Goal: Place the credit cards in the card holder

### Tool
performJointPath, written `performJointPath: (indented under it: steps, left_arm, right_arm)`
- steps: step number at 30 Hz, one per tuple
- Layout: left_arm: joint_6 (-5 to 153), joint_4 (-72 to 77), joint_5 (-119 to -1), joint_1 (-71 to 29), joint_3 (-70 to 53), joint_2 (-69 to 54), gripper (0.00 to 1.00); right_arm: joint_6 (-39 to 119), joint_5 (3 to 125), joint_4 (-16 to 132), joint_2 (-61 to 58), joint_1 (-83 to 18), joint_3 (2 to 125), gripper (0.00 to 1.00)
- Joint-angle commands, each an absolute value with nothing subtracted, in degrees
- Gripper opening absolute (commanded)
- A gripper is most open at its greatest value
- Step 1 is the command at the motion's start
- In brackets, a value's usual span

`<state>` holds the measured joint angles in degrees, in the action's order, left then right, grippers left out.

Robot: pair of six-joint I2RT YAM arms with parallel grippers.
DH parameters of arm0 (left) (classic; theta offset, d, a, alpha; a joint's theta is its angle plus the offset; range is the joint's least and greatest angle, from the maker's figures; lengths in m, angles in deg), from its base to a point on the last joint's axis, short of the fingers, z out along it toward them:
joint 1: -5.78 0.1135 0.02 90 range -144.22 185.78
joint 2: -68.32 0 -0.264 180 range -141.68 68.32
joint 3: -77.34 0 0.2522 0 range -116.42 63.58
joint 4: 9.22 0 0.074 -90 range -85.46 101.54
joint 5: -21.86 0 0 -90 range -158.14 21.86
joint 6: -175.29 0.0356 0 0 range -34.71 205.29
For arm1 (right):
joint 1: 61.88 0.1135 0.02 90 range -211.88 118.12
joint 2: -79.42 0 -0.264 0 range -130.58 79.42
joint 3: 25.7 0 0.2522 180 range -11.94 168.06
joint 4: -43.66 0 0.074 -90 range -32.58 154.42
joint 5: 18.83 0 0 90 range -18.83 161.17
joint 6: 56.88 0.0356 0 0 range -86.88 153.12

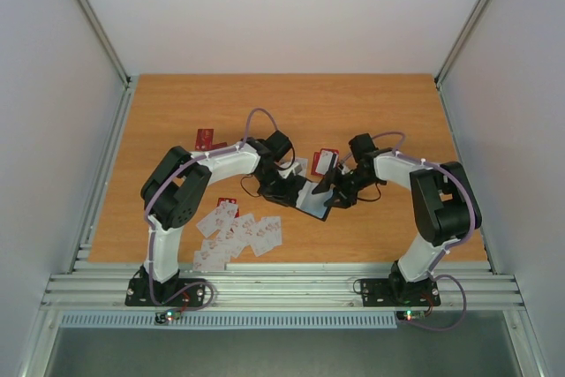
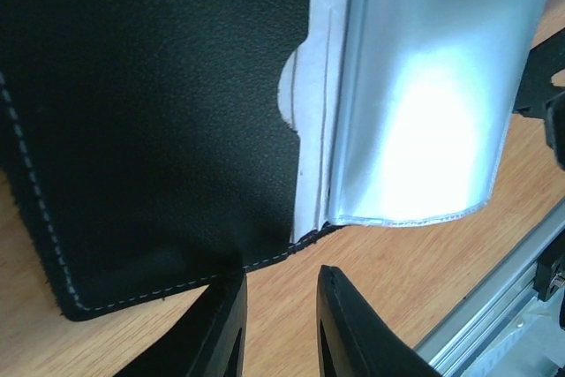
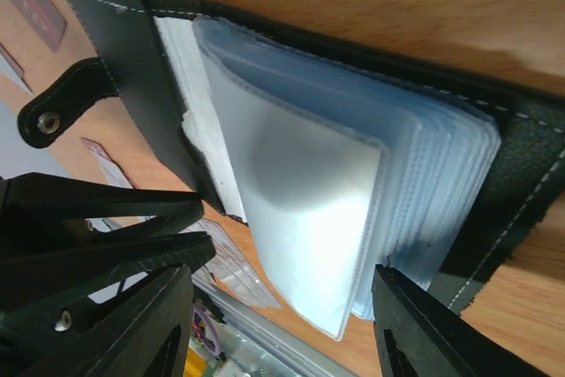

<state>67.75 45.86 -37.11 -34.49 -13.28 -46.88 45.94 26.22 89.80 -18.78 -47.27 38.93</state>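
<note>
The card holder [image 1: 311, 200] lies open on the table [image 1: 380, 112], a little nearer the front edge than the back, between the two grippers.

The left gripper [image 2: 278, 324] sits at the holder's stitched edge. Its black fingers are a narrow gap apart, with bare wood showing between them and nothing pinched. One fingertip touches or overlaps the cover's rim, but black on black I cannot tell which.

The right gripper [image 3: 282, 333] is spread wide around the fanned sleeves [image 3: 309, 218]. The lowest sleeve corner hangs between its fingers without being clamped.

The cover is grained black leather with pale stitching along its border. It has rounded corners and a strap [image 3: 66, 103] ending in a metal stud. The sleeves are thin, glossy, clear plastic with a bluish-grey cast, stacked and curling upward.

Most of the credit cards [image 1: 237, 231] lie in a loose, overlapping heap close to the near edge, beside the left arm's base. They are flat white rectangles with red marks. A red one [image 1: 205, 139] lies apart toward the far left, and another [image 1: 325, 161] lies just beyond the holder.

Ribbed metal rails [image 1: 282, 284] run along the near edge, and pale walls [image 1: 53, 86] close in the sides. The widest stretch of wood lies beyond the holder, toward the back edge.
</note>
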Motion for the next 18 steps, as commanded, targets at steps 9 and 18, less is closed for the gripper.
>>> performJointPath:
  steps: [9,18]
  left_arm:
    - [67.62,44.50,-35.97,-34.98,-12.62,-47.82,0.24]
    - [67.06,45.72,-36.29,-34.96,-13.30,-45.13,0.24]
  right_arm:
    - [44.14,27.43,92.86,-19.20,-44.07,44.09,0.56]
    - [43.42,27.54,93.45,-20.73,-43.00,46.11,0.56]
